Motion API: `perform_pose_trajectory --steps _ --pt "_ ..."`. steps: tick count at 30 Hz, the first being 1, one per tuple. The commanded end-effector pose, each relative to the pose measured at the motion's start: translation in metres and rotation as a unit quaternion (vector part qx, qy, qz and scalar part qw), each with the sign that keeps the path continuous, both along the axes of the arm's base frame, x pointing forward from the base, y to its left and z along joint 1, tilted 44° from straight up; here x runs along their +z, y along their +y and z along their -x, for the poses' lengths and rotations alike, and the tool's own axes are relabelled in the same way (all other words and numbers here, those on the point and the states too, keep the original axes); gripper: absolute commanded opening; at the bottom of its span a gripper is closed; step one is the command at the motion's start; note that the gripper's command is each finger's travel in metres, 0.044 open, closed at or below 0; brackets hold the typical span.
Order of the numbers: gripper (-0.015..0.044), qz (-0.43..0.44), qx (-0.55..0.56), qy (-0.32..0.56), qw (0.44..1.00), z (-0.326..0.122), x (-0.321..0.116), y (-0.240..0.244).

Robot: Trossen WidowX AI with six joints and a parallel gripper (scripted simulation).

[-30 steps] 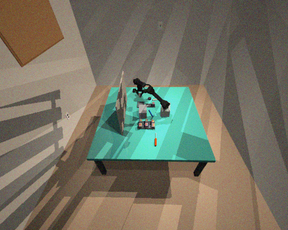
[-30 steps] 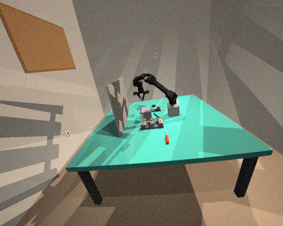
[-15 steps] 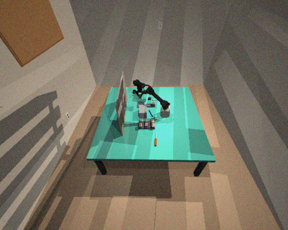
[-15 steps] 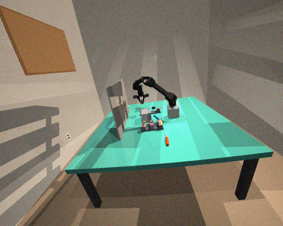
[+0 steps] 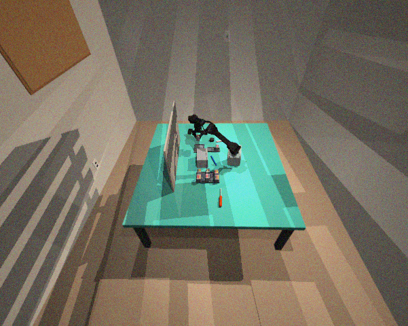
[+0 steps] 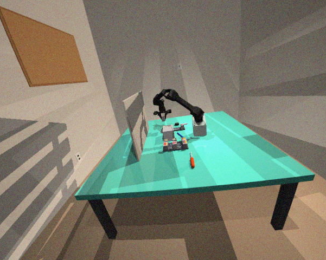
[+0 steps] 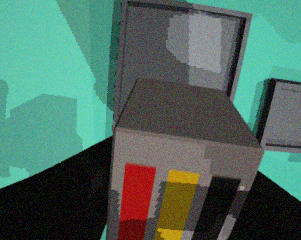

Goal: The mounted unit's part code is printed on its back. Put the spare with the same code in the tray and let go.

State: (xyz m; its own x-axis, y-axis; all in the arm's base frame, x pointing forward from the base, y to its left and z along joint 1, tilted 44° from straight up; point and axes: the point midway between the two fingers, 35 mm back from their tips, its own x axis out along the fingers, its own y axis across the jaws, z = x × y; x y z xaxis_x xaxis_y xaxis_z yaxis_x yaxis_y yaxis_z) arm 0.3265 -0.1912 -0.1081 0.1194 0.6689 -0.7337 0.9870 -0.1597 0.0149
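My gripper point(image 5: 197, 138) point(image 6: 163, 116) point(image 7: 172, 152) is shut on a grey block-shaped unit point(image 7: 185, 112) and holds it above the table's far part. Red, yellow and black stripes show on its near face in the wrist view; no code is readable. The grey tray point(image 5: 199, 147) point(image 7: 145, 45) is empty where it shows, below the held unit, which hides its lower part in the wrist view. A rack point(image 5: 212, 149) point(image 6: 178, 129) point(image 7: 290, 117) beside the tray carries another unit point(image 5: 217, 146). A nearer rack point(image 5: 202, 181) holds three striped units.
A tall grey box point(image 5: 201, 158) point(image 6: 167, 132) stands in front of the tray. An upright panel point(image 5: 170, 151) point(image 6: 134, 125) stands on the left. A blue pen point(image 5: 213, 160) point(image 6: 180, 135), a small black object point(image 5: 211, 139) and an orange screwdriver point(image 5: 220, 201) point(image 6: 192, 162) lie on the table.
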Motion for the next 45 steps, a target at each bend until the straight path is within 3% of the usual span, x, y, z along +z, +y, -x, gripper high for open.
perform_pose_trajectory --steps 1,45 --pt "0.0 -0.003 -0.003 0.001 1.0 -0.001 -0.004 0.004" --pt "0.0 -0.004 -0.003 0.0 1.0 -0.007 -0.041 0.04"
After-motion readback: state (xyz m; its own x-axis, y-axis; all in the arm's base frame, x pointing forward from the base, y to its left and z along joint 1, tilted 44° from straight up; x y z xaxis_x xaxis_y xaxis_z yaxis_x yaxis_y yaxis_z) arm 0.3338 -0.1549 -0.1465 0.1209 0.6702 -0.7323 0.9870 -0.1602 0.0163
